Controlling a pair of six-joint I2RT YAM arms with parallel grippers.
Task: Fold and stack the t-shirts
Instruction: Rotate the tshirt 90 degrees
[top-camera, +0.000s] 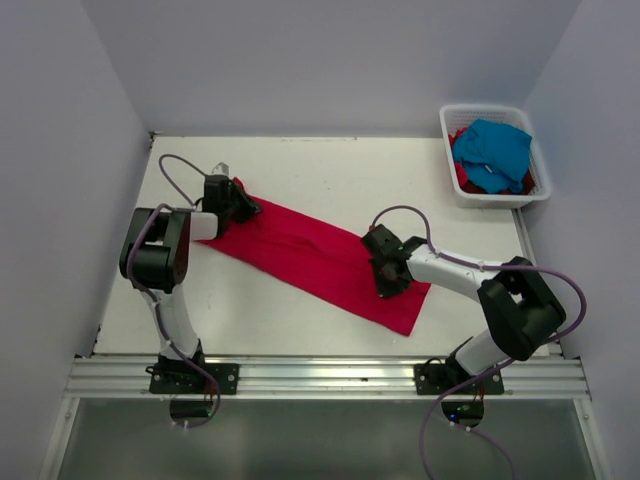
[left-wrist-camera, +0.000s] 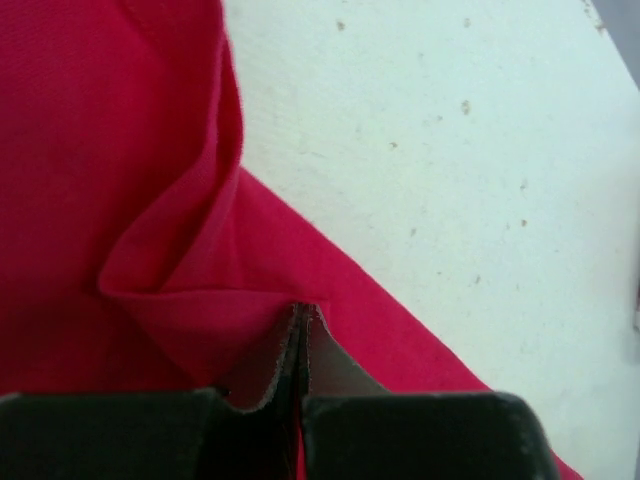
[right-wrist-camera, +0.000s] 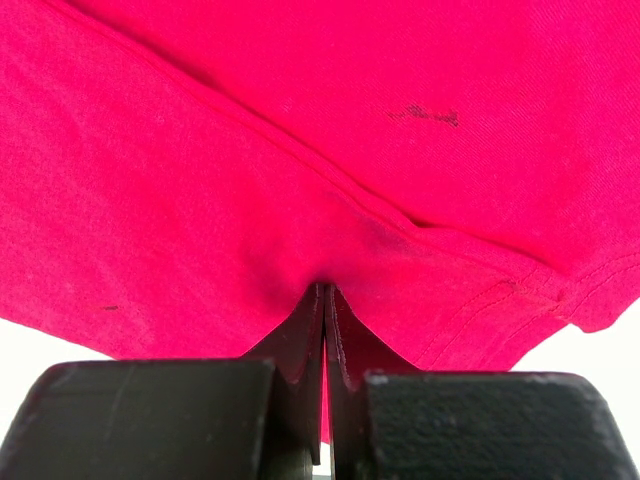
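Observation:
A crimson red t-shirt (top-camera: 310, 255) lies folded into a long strip, slanting across the table from upper left to lower right. My left gripper (top-camera: 243, 205) is shut on its upper left end; in the left wrist view the jaws (left-wrist-camera: 302, 312) pinch a fold of the red cloth (left-wrist-camera: 150, 200). My right gripper (top-camera: 386, 281) is shut on the strip near its lower right end; in the right wrist view the jaws (right-wrist-camera: 325, 292) pinch the red cloth (right-wrist-camera: 300, 150) near a hem. A turquoise blue t-shirt (top-camera: 493, 150) lies bunched in the basket on another red shirt (top-camera: 466, 178).
A white slatted plastic basket (top-camera: 445, 125) stands at the back right corner of the white table (top-camera: 330, 170). Grey walls close the table on the left, back and right. A metal rail (top-camera: 320, 375) runs along the near edge.

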